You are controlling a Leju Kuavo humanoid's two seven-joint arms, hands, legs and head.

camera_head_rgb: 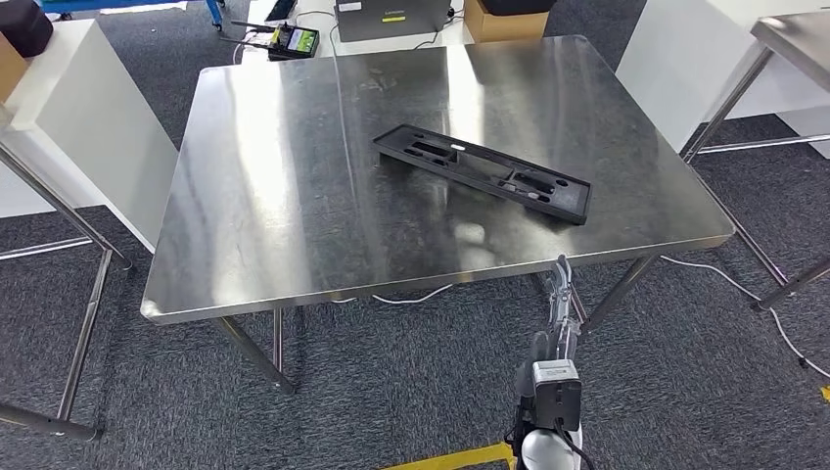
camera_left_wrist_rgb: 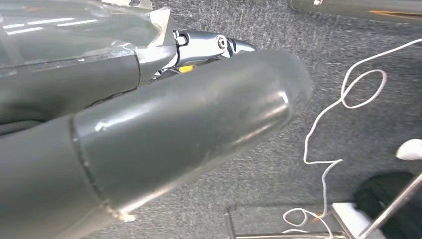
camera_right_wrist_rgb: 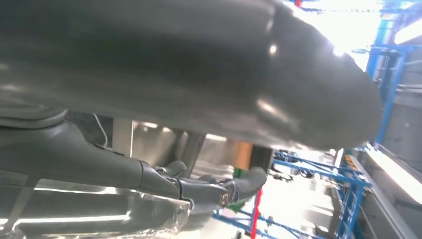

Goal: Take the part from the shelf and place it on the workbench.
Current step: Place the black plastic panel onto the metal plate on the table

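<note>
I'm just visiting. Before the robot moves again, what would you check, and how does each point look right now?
1. Long black plastic tray part lies flat on the shiny steel workbench: ok.
2. Part sits fully inside the workbench edges: ok.
3. Right hand holds nothing and is below the workbench edge, apart from the part: ok.
4. Left hand holds nothing: cannot tell, its fingers are mostly hidden.
5. White cable on the grey carpet near the robot's path: not ok, a possible snag.

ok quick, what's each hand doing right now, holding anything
Left hand: holds nothing; open or closed cannot be told.
Right hand: open, holding nothing, below the workbench edge; the part lies on the workbench.
</note>
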